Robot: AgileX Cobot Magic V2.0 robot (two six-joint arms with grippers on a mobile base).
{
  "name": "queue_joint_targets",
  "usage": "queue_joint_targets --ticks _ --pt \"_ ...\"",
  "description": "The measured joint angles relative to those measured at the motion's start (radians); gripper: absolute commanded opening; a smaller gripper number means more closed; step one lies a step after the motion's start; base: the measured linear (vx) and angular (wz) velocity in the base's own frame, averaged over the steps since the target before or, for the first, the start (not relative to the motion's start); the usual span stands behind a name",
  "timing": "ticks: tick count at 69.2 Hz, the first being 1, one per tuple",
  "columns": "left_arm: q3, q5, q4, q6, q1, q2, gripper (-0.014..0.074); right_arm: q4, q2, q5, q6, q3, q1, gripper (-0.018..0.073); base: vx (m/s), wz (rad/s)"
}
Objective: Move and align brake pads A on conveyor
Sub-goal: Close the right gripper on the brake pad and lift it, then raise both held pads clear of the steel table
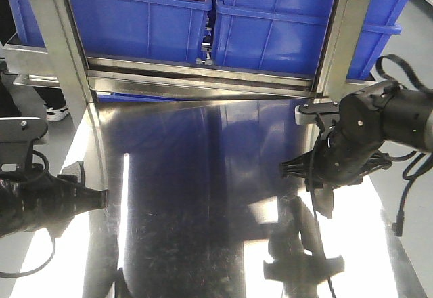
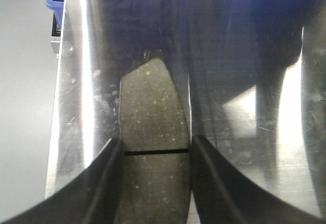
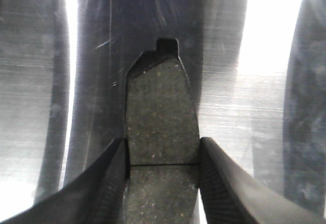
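Note:
Each gripper holds one of the brake pads A, a speckled grey-brown piece with a thin groove across it. In the left wrist view, one brake pad [image 2: 153, 107] runs lengthwise between the black fingers of my left gripper [image 2: 155, 145], which press on both its sides. The right wrist view shows a second brake pad [image 3: 160, 107], a dark tab at its far end, clamped by my right gripper [image 3: 163, 145]. Both hang over the shiny steel tabletop [image 1: 203, 196]. From the front, my left gripper [image 1: 95, 198] is at the left edge and my right gripper [image 1: 308, 169] at the right. The conveyor is out of view.
Two blue bins [image 1: 142, 20] [image 1: 298, 20] stand on a steel rack behind the tabletop, the left one holding something red. Two steel uprights [image 1: 57, 34] [image 1: 345, 34] rise at the table's back corners. The tabletop's left edge [image 2: 53, 132] lies close to my left gripper.

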Motion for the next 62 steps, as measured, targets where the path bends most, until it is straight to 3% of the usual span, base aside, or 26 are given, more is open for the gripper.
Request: queue_joint_targets --ticks 33,62 --pt "0.000 0.000 0.000 0.000 0.000 0.000 0.0167 0.011 -0.288 -0.008 -0.013 0.032 0.000 0.0024 0.00 0.00" --pt "0.000 0.000 0.000 0.000 0.000 0.000 0.0167 0.011 -0.773 -0.336 -0.053 0.502 0.000 0.0024 0.00 0.00"
